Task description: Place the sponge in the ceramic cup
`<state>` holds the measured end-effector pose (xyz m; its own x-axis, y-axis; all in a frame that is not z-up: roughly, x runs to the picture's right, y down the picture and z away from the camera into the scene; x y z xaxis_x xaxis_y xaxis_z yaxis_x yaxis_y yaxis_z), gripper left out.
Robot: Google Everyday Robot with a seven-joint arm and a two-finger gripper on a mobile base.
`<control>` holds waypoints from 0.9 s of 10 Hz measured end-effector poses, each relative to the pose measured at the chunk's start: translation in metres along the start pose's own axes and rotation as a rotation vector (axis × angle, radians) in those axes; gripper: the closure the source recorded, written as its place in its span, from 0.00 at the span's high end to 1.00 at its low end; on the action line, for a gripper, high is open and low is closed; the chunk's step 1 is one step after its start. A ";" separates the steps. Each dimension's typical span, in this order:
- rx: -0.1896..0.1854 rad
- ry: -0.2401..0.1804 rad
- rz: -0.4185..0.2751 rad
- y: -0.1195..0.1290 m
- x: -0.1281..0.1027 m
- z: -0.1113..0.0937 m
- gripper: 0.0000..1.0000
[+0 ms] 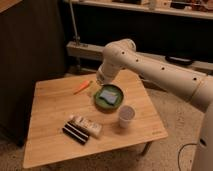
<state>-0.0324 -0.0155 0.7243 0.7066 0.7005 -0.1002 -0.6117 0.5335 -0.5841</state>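
Note:
The blue sponge lies flat on a round green plate near the middle of the wooden table. The white ceramic cup stands upright just in front and to the right of the plate. My gripper hangs at the end of the white arm, above the plate's back left edge and just left of the sponge, with nothing in it. It looks open, though the wrist hides much of it.
An orange carrot-like stick lies left of the plate. A white packet and a dark striped packet lie near the front of the table. A dark cabinet stands to the left, and a shelf runs behind.

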 end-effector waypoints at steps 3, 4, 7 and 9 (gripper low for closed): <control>0.000 0.000 0.000 0.000 0.000 0.000 0.80; 0.000 0.000 0.000 0.000 0.000 0.000 0.80; 0.004 0.000 -0.003 -0.001 -0.001 0.000 0.80; 0.037 -0.042 -0.062 -0.009 -0.003 0.004 0.80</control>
<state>-0.0305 -0.0204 0.7334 0.7287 0.6841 -0.0308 -0.5805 0.5932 -0.5578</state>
